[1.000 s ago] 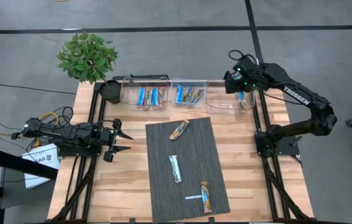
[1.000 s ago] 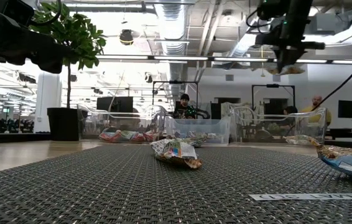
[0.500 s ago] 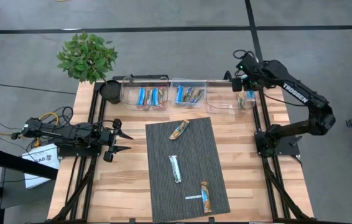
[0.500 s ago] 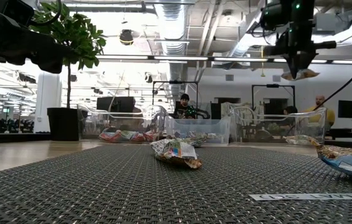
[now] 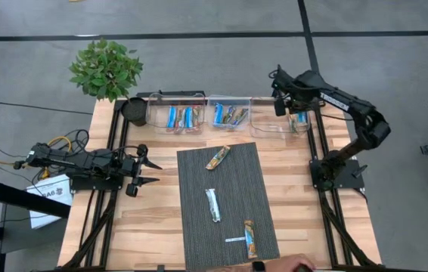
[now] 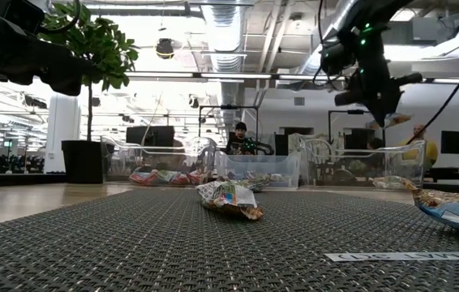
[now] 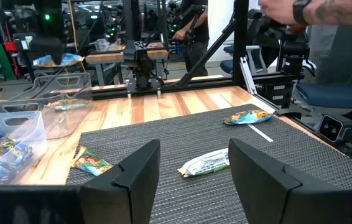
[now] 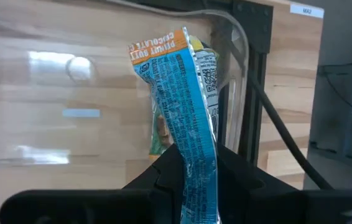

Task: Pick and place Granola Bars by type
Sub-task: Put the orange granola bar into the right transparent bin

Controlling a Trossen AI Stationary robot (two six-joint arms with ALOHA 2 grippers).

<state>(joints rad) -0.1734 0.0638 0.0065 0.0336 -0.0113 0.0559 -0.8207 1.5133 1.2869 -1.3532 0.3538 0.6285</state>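
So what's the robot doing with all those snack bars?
It is sorting them into clear bins at the back of the table. The right end effector is pinching a blue-wrapped bar above the right-hand bin, which already holds two bars. The left end effector waits open at the left side of the table. Three bars lie on the grey mat, waiting to be sorted.

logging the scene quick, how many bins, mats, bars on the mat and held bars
clear bins: 3
mat: 1
bars on the mat: 3
bar in the right gripper: 1
total: 8
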